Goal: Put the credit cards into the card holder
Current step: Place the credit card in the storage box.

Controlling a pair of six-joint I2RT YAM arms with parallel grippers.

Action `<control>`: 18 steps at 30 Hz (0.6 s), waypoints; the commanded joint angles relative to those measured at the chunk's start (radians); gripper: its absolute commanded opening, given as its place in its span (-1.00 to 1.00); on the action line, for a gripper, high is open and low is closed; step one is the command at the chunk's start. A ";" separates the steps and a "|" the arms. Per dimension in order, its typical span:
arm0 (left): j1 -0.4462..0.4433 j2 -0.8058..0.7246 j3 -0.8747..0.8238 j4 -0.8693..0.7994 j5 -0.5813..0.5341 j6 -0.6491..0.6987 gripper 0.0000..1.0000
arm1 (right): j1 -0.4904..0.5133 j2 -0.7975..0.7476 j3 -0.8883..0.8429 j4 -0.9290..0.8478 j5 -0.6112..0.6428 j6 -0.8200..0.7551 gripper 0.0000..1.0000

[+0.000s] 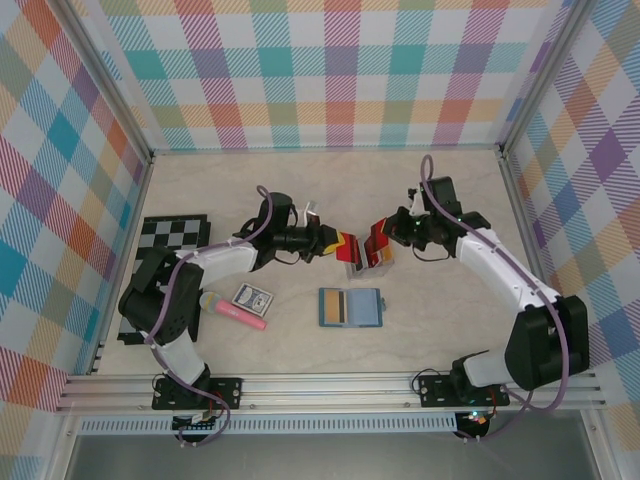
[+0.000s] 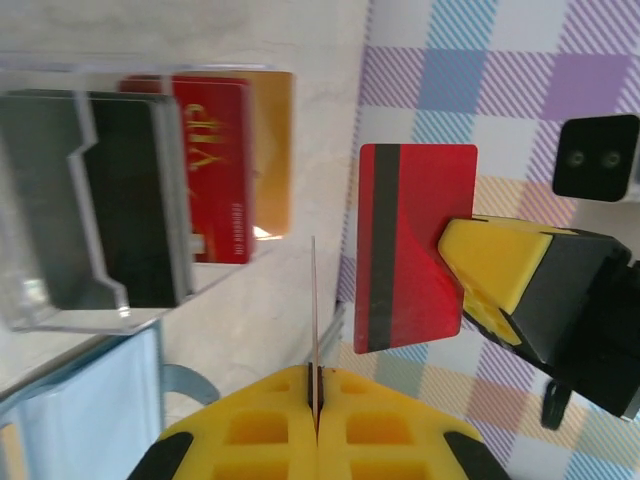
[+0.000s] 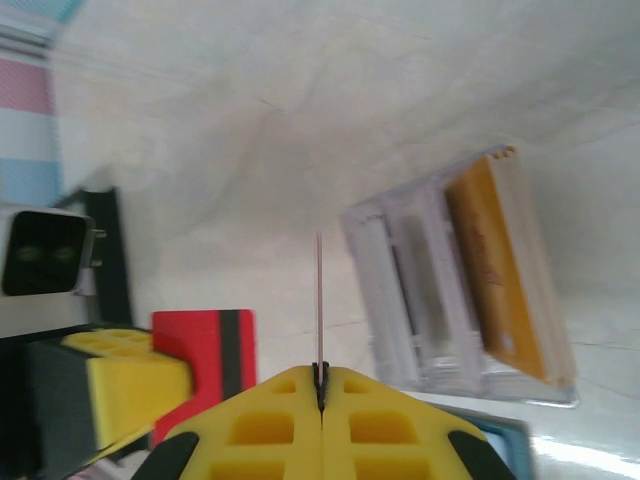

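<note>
Pinching cards edge-on, both your grippers are sitting fully closed: your left gripper (image 2: 315, 378) is holding a red card (image 3: 205, 350) and your right gripper (image 3: 321, 375) is holding a striped red card (image 2: 410, 250). Their tips are facing each other, near but apart, over the middle of the table (image 1: 440, 330), where open room is lying behind and to the right. The card holder (image 1: 350, 307) is lying open just in front of them. A clear stand (image 2: 40, 300) is keeping more credit cards (image 2: 215, 170) upright, and the gold lettering on its red one is reading sideways, too blurred for you to make out. A playing-card box (image 1: 251, 296), pink stick (image 1: 237, 311) and chessboard (image 1: 165, 250) are crowding the left.
</note>
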 commanded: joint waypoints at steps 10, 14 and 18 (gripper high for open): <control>-0.001 -0.101 -0.054 -0.193 -0.090 0.141 -1.00 | 0.132 0.179 0.105 -0.088 0.278 -0.259 -0.86; -0.006 -0.103 -0.063 -0.192 -0.092 0.141 -1.00 | 0.148 0.217 0.107 -0.067 0.312 -0.260 -0.86; -0.011 -0.100 -0.063 -0.189 -0.093 0.139 -1.00 | 0.166 0.234 0.099 -0.036 0.345 -0.260 -0.85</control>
